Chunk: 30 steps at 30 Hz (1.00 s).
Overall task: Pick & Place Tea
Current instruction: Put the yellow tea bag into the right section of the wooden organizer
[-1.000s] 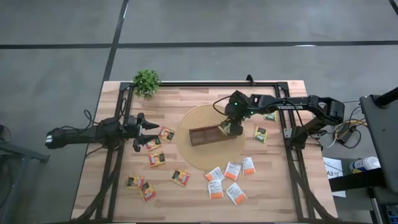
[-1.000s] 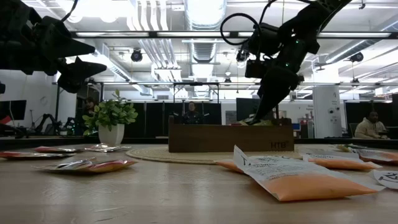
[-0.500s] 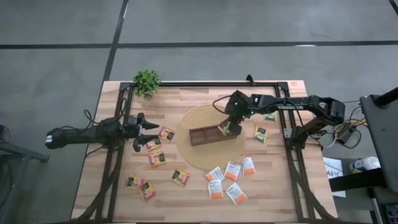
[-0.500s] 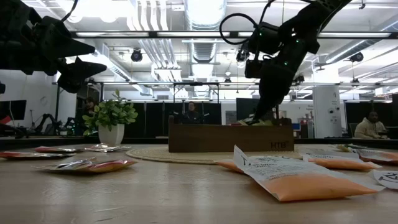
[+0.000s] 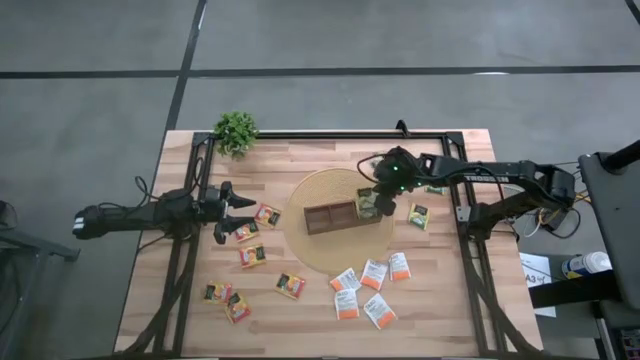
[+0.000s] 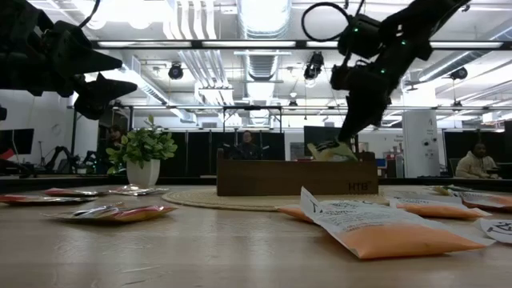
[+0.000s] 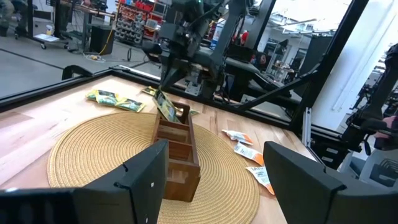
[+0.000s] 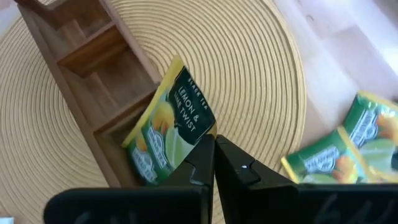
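Note:
My right gripper (image 5: 377,203) is shut on a dark green-yellow tea sachet (image 8: 171,121) over the right end of the long brown divided box (image 5: 335,216). The box stands on a round woven mat (image 5: 310,250). In the low view the sachet (image 6: 330,150) shows tilted just above the box's rim (image 6: 296,162). My left gripper (image 5: 225,212) hovers open over the table's left side, its fingers level and pointing at the box (image 7: 177,152). More tea sachets lie flat on the table around the mat. My right gripper pinches the sachet's edge near one corner (image 8: 198,144) between its two fingers. The fingers slant down from the table's right side. The sachet sticks out past the fingertips, tilted, over the box's end compartment (image 8: 127,146). Whether its low corner still touches the box, I cannot tell.
Two green sachets (image 5: 418,216) (image 5: 435,187) lie to the right of the mat, several white-orange ones (image 5: 372,275) near the front, and several yellow-red ones (image 5: 250,240) on the left. A small potted plant (image 5: 236,130) stands at the far left corner. A black frame (image 5: 462,215) runs along the table's sides.
My right gripper has gone a little toward the table's right edge and slightly up, and has rolled about its pointing line. The green sachet has come with it and now stands higher above the rim at the box's right end.

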Available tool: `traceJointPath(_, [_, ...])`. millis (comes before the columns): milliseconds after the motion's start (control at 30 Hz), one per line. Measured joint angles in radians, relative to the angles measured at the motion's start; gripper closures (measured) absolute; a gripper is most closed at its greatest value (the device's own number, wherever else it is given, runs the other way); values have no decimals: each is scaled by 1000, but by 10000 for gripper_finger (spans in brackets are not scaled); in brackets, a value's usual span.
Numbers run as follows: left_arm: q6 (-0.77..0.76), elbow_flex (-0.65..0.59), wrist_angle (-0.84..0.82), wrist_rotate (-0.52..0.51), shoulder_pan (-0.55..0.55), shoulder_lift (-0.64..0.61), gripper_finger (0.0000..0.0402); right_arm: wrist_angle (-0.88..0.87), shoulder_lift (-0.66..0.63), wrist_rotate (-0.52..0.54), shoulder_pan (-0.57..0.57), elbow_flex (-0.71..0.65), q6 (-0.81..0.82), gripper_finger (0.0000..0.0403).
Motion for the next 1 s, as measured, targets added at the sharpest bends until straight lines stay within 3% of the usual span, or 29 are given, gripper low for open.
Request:
traceJointPath(333, [0,0,0,0,0,0,145,197,-62,0,0,-127,141,395])
traceJointPath(1000, [0,0,-1,0,0,0,145,196,-43,-50,2,-128,39,381])
